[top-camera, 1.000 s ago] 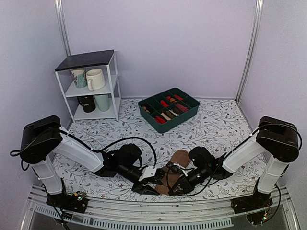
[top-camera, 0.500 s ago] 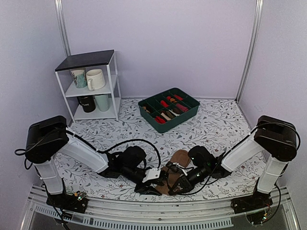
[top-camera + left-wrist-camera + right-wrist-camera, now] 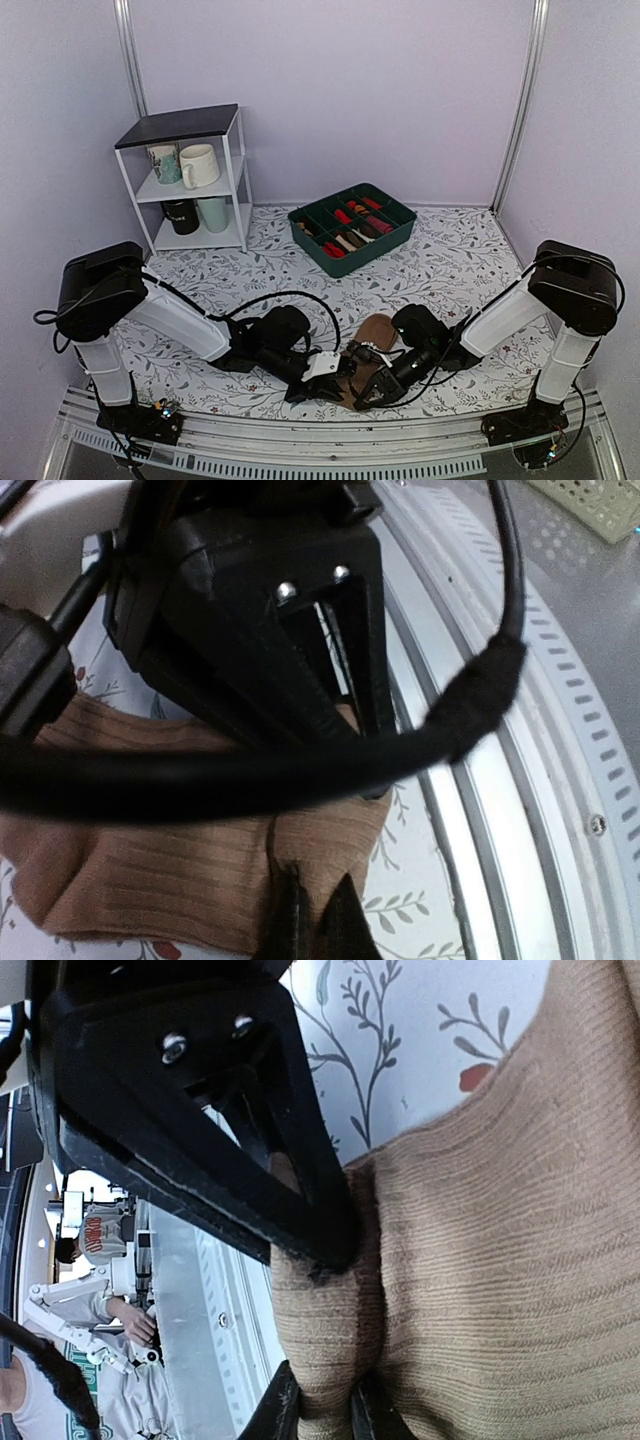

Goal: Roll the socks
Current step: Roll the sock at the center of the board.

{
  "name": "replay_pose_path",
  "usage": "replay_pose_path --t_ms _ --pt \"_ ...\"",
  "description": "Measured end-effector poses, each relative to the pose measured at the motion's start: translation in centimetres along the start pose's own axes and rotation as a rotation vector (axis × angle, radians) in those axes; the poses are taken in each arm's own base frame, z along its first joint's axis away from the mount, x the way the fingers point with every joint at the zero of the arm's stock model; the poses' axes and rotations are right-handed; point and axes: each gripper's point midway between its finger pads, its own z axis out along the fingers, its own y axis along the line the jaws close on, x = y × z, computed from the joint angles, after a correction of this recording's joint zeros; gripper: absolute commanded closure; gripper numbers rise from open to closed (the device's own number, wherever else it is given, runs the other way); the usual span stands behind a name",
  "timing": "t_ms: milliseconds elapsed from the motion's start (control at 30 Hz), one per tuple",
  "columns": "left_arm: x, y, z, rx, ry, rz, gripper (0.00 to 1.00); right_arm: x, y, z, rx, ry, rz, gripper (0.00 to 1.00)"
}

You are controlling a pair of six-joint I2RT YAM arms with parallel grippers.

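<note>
The tan-brown knit socks [image 3: 371,342] lie as a flat strip near the table's front edge, between my two grippers. My left gripper [image 3: 326,385] is at the strip's near end, its jaws pinched on a fold of the sock [image 3: 200,880]. My right gripper [image 3: 368,387] is at the same near end from the right, shut on a rolled ridge of the sock [image 3: 480,1260]. In each wrist view the other gripper's black fingers lie across the fabric. The near end of the strip is hidden under both grippers in the top view.
A green divided box [image 3: 352,226] with red, cream and dark rolled socks stands at the back centre. A white shelf [image 3: 190,180] with mugs stands at the back left. The metal rail [image 3: 330,455] runs just in front of the grippers.
My left gripper has slid right, closer to the right gripper at the sock's near end. The right gripper has barely moved.
</note>
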Motion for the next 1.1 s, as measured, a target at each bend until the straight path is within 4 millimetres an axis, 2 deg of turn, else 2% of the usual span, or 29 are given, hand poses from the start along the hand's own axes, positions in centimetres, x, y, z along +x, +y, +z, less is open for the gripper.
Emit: replay_pose_path --t_ms 133,233,367,467,533,600,633,700,867,967,1100 --pt "0.0 0.0 0.0 0.004 0.008 -0.025 1.0 -0.2 0.5 -0.1 -0.011 -0.003 -0.005 0.67" --pt "-0.1 -0.1 0.1 0.015 0.019 -0.063 1.0 -0.9 0.7 -0.9 0.046 -0.045 -0.027 0.62" --pt "-0.2 -0.5 0.1 0.043 0.038 -0.145 1.0 -2.2 0.7 -3.6 0.184 -0.187 -0.109 0.58" --pt "0.0 -0.9 -0.2 0.089 0.06 -0.237 1.0 -3.5 2.3 -6.5 0.257 -0.346 -0.263 0.56" --pt "0.2 -1.3 -0.4 0.127 0.078 -0.299 1.0 -3.7 3.6 -7.2 0.284 -0.412 -0.375 0.56" --pt "0.4 -1.6 -0.5 0.165 0.095 -0.366 1.0 -2.9 4.6 -6.7 0.316 -0.427 -0.502 0.55" --pt "0.6 -1.8 -0.6 0.181 0.102 -0.396 1.0 -2.0 5.0 -5.7 0.344 -0.408 -0.589 0.54" --pt "1.0 -2.0 -0.9 0.22 0.113 -0.461 1.0 -1.1 5.3 -4.8 0.359 -0.382 -0.655 0.54" --pt "1.4 -2.3 -0.9 0.304 0.117 -0.578 1.0 0.8 4.5 -2.0 0.437 -0.283 -0.811 0.54" --pt "1.4 -2.3 -0.9 0.338 0.111 -0.614 1.0 1.2 3.9 -0.9 0.48 -0.239 -0.868 0.52" --pt "1.4 -2.4 -0.8 0.358 0.11 -0.635 1.0 0.6 3.6 -0.1 0.536 -0.226 -0.917 0.47"
